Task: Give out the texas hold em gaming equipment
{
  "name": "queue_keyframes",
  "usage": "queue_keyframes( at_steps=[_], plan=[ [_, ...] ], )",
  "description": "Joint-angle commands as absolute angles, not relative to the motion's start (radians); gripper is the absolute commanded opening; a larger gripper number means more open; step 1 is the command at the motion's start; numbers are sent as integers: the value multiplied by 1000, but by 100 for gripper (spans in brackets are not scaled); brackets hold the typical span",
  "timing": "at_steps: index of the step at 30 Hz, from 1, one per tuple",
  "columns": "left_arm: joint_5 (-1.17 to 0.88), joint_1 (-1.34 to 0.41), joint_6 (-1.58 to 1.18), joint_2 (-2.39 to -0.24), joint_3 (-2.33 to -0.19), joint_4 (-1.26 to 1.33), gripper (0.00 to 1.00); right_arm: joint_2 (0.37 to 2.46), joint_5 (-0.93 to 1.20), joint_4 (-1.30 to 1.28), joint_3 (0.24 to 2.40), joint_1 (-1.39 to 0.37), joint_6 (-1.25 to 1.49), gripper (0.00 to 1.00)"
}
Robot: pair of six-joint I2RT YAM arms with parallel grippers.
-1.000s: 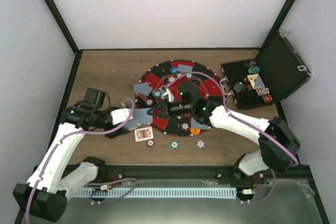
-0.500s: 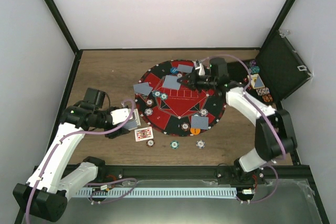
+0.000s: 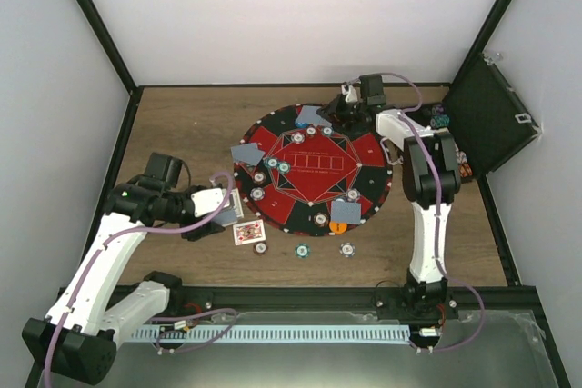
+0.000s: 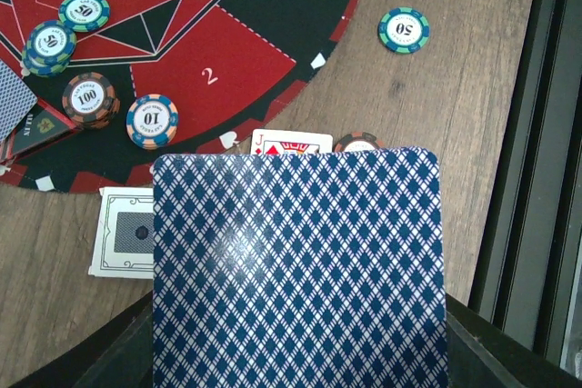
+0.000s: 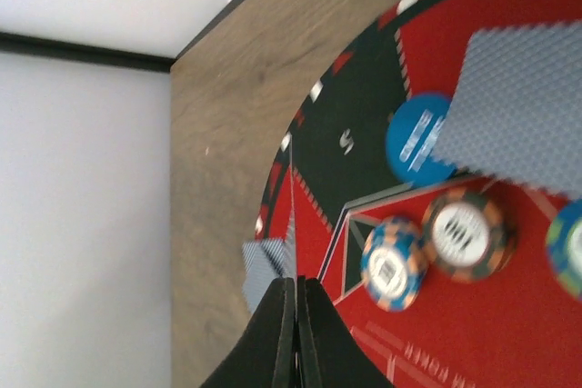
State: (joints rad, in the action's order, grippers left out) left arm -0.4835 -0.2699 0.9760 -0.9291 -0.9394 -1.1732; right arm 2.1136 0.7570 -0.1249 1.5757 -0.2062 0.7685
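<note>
Playing card (image 4: 298, 270), blue diamond-lattice back, pinched in left gripper (image 3: 227, 203) just off near-left rim of mat (image 4: 227, 52). Free edge toward face-up jack (image 4: 291, 144); long axis unclear, bottom cropped. Far rim: right gripper (image 5: 296, 290) pressed together, near orange-blue chip (image 5: 393, 265).

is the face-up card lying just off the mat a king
No, the face-up card shows a J with a red diamond in the left wrist view, so it is a jack, lying on the table beside the mat.
</note>
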Motion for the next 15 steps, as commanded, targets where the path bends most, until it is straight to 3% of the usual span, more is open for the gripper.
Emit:
queue_keyframes(
  at_steps=[1, 10, 15],
  plan=[
    [-507, -268, 985, -921, -977, -1196, 4, 2251, 713, -209, 1763, -174, 741, 1],
    [-501, -268, 990, -892, -943, -1206, 4, 2366, 622, -323, 1931, -172, 713, 1],
    [-509, -268, 984, -900, -941, -1197, 4, 2332, 543, -393, 1927, -172, 660, 20]
  ],
)
